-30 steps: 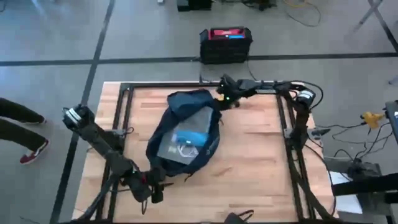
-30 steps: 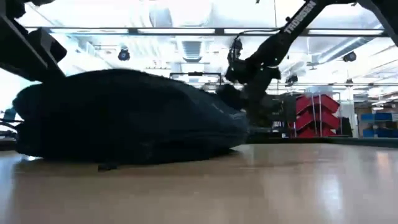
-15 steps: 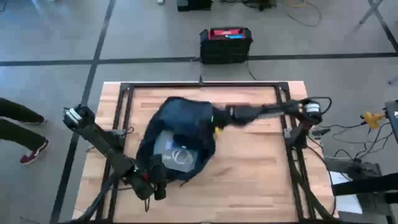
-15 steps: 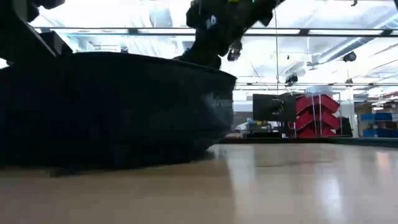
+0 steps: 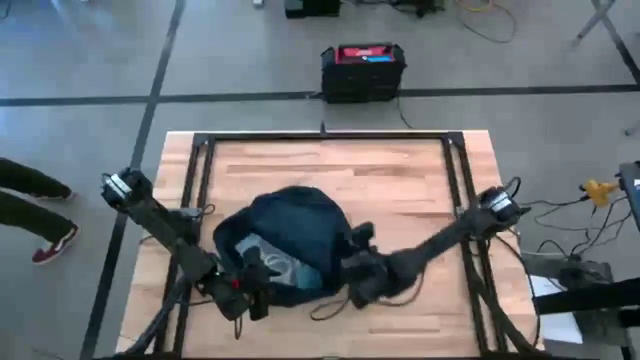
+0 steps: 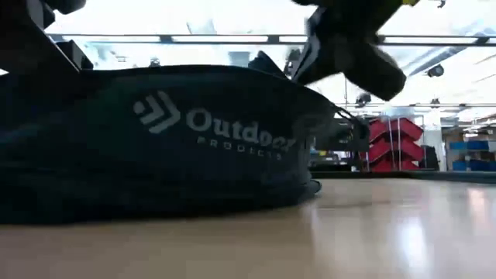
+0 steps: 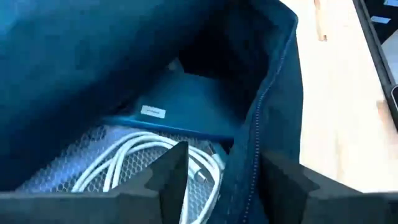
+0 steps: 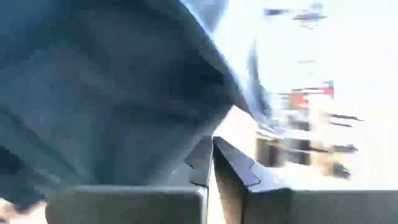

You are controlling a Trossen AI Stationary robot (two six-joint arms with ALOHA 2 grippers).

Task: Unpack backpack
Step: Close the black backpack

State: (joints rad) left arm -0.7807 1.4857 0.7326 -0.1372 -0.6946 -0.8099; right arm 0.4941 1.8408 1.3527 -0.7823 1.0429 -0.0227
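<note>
- Sitting near the front-middle of the table (image 5: 420, 170), the backpack (image 5: 290, 235) lies in a rounded navy heap with its mouth gaping toward seven o'clock, pale lining showing inside.
- Left gripper (image 5: 252, 290) is at the bag's seven o'clock edge, fingers partly spread; in its wrist view the zipper edge (image 7: 258, 124) of the fabric runs down between its two fingers, so it looks like a hold on the rim, though I can't be sure the pads are biting.
- Right gripper (image 5: 357, 283) is pressed against the bag's four o'clock side, fingers fully together; its own view shows navy cloth and the blurred room beside the closed tips, so whether any fabric is pinched I cannot tell.
- Inside the opening, a coiled white cable (image 7: 146, 165) rests on a mesh pocket beside a blue flat item (image 7: 193, 106).
- My read: the step is drawing the top flap over the contents.
- To do it well, the left should keep the rim lifted and taut toward seven o'clock while the right draws the flap over the cable.
- Soft bag, loose cable: grab the coil's bunched middle, not a single loop.
</note>
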